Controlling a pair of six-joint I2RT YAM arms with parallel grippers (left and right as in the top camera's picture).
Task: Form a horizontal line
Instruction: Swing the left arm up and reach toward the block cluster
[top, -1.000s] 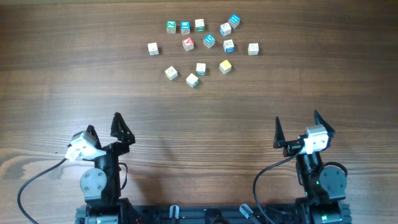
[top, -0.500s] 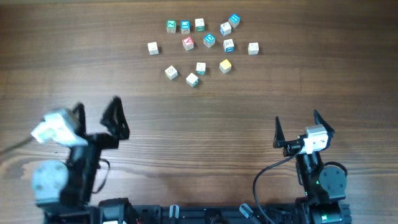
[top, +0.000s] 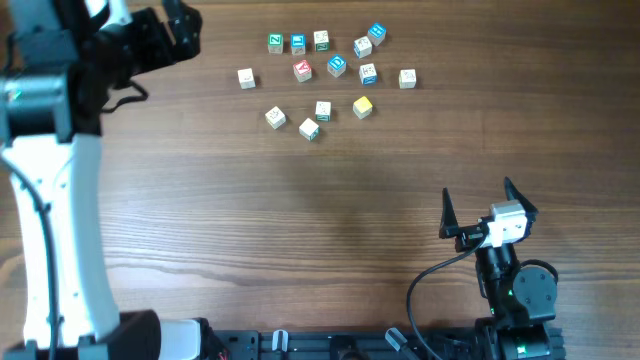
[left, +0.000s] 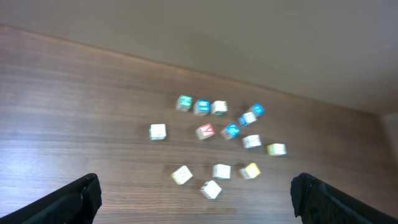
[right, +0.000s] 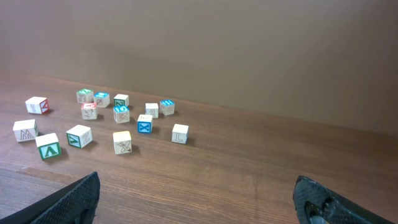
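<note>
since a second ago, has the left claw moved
Yes: the left claw went up the view, now level with the cubes.

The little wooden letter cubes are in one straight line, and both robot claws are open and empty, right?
No. The overhead view shows the small wooden letter cubes scattered in a loose cluster, not one line. The left gripper and right gripper are open and empty.

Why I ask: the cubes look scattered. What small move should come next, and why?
Probably lower the open left gripper toward the lone whitish cube at the cluster's left; that arm is nearest, and the cube lies apart from the top row of three.
</note>
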